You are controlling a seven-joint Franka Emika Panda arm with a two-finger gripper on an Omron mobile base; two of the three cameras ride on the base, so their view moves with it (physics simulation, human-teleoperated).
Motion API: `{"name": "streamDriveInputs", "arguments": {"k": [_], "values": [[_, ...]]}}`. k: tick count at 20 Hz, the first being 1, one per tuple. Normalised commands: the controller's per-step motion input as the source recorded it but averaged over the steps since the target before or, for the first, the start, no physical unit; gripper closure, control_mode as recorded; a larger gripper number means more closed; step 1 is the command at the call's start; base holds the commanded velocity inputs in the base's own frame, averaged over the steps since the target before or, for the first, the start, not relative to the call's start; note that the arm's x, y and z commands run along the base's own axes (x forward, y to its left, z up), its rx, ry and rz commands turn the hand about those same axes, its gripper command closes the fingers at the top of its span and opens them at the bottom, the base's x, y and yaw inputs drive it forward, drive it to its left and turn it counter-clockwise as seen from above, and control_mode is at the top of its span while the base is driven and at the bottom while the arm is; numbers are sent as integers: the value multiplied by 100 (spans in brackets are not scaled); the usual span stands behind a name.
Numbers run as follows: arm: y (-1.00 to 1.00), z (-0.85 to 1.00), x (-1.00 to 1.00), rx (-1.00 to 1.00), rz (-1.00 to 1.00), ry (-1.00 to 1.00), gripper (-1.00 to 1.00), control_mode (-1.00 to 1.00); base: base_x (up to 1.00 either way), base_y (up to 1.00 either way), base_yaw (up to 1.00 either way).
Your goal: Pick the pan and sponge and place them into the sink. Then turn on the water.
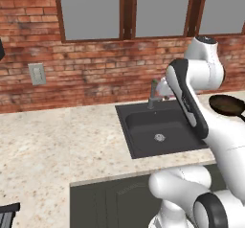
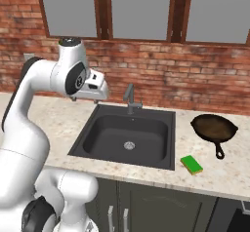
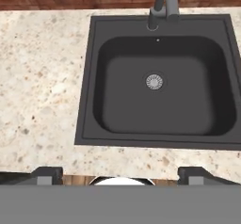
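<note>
Gripper: hanging high over the sink, its two dark tips standing wide apart and holding nothing.
Sponge: lying on the counter near the front edge, just right of the sink.
Sink: sitting dark with a small round drain in the middle.
Pan: resting on the counter behind the sponge, handle pointing to the front.
Faucet: standing at the back rim of the sink.

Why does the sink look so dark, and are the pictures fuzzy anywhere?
In the hand view the sink is darkest along its walls, with a paler floor around the drain. In the right base view the pan and sponge look soft-edged, with a faint shadow beside the sponge. In the left base view the brick wall is a little blurry; no glare.
</note>
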Motion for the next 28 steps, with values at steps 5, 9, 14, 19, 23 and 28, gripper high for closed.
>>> {"name": "streamDriveInputs", "arguments": {"k": [5, 9, 14, 19, 23, 28], "values": [[-92, -44, -58, -12, 0, -11, -100, -100, 0, 0, 0], [-80, -3, -24, -29, 0, -4, -100, -100, 0, 0, 0], [-100, 0, -8, -19, 0, -1, -100, -100, 0, 0, 0], [-92, 0, 1, -1, 0, 3, -100, -100, 0, 0, 0], [-80, 0, 12, 4, -3, 6, -100, -100, 0, 0, 0], [-91, 0, 23, 8, -5, 8, -100, -100, 0, 0, 0]]}}
